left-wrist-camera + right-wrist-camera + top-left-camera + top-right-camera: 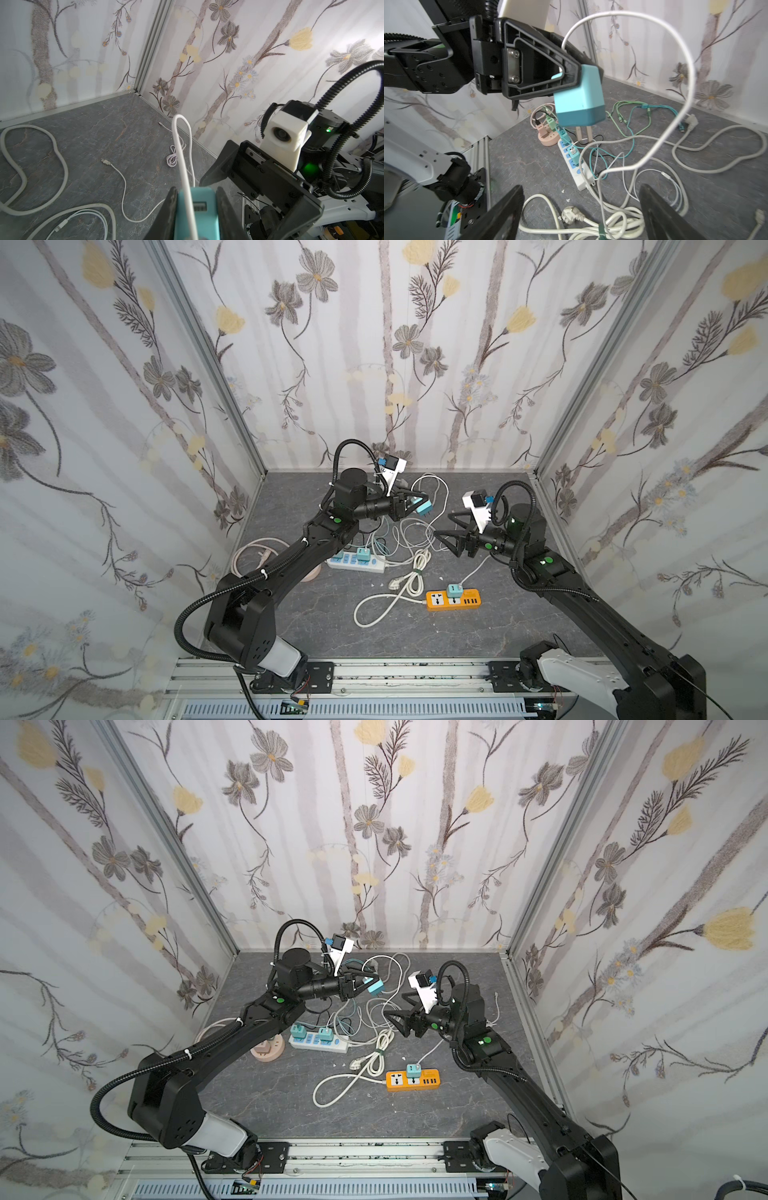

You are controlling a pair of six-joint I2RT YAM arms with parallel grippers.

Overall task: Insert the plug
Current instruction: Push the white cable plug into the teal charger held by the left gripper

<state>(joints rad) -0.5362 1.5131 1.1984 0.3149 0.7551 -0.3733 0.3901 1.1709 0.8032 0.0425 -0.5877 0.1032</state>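
Closest to the lens runs the aluminium rail (415, 676) carrying both arm bases. On the grey desk (415, 635), from the left: a pink round socket (268, 1050), then a white power strip (355, 564) with small chargers plugged in. The left pincer (419, 502) grips the teal plug (579, 99) in the air, prongs down, its white cable (685, 52) looping away. The right pincer (444, 526) gapes empty, with an orange power strip (453, 599) lying beneath it.

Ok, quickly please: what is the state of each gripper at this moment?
The left gripper is closed on the teal charger plug, held in the air.
The right gripper is open and holds nothing.
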